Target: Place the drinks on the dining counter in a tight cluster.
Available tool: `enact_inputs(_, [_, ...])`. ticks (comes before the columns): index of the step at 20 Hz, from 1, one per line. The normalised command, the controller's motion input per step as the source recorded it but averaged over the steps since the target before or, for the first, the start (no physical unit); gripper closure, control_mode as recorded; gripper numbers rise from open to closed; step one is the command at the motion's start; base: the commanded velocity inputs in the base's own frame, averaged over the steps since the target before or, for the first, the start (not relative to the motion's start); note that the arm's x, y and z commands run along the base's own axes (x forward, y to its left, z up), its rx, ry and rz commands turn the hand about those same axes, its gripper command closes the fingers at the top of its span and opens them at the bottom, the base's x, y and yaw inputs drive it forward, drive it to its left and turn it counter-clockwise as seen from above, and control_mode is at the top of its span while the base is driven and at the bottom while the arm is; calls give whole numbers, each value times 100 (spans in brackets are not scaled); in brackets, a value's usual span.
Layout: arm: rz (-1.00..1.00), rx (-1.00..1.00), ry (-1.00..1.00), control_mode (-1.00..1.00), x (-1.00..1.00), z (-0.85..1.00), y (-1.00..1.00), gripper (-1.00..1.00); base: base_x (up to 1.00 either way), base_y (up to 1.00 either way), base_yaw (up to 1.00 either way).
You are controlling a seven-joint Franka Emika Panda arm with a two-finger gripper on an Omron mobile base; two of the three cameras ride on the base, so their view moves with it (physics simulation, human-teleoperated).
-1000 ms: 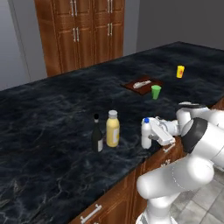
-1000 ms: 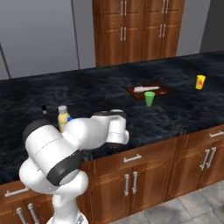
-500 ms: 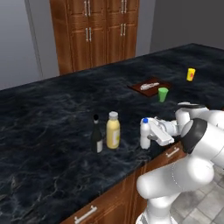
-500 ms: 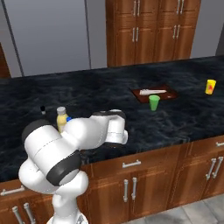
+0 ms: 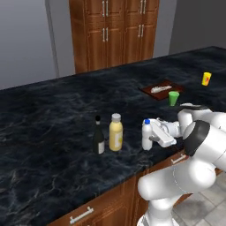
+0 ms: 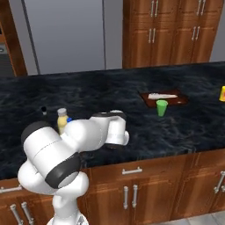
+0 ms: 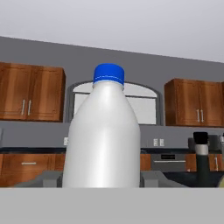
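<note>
Two drinks stand near the front edge of the black marble dining counter [image 5: 48, 132]: a slim dark wine bottle [image 5: 99, 137] and a yellow juice bottle [image 5: 115, 132] just right of it. A small white blue-capped bottle [image 5: 146, 134] is held up above the counter a short gap further right. My gripper [image 5: 150, 135] reaches in from the right and is shut on the white bottle. In the hand view the white bottle [image 7: 103, 140] sits between my fingertips [image 7: 49, 178], with the wine bottle [image 7: 201, 157] at far right. From the right base, my arm hides most of the cluster; the juice bottle [image 6: 62, 121] and wine bottle top [image 6: 43, 110] peek out.
A small green cup [image 5: 173, 98] stands beside a brown cutting board [image 5: 161, 89] further right on the counter, with a yellow cup [image 5: 206, 78] beyond. Tall wooden cabinets [image 5: 119, 31] stand behind. Wide bare counter lies to the left and behind the bottles.
The whole picture has shifted in both base views, so the camera has moved. My gripper stays at the white bottle, and the three bottles keep their spacing.
</note>
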Motion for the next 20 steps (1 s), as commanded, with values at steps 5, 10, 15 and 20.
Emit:
enact_inputs(5, [0,0,0,100,0,0,0,100,47,-42,16])
enact_inputs(10, [0,0,0,100,0,0,0,100,59,-48,1])
enact_inputs(15, [0,0,0,100,0,0,0,100,71,-30,11])
enact_inputs(20, [0,0,0,100,0,0,0,100,69,-15,33])
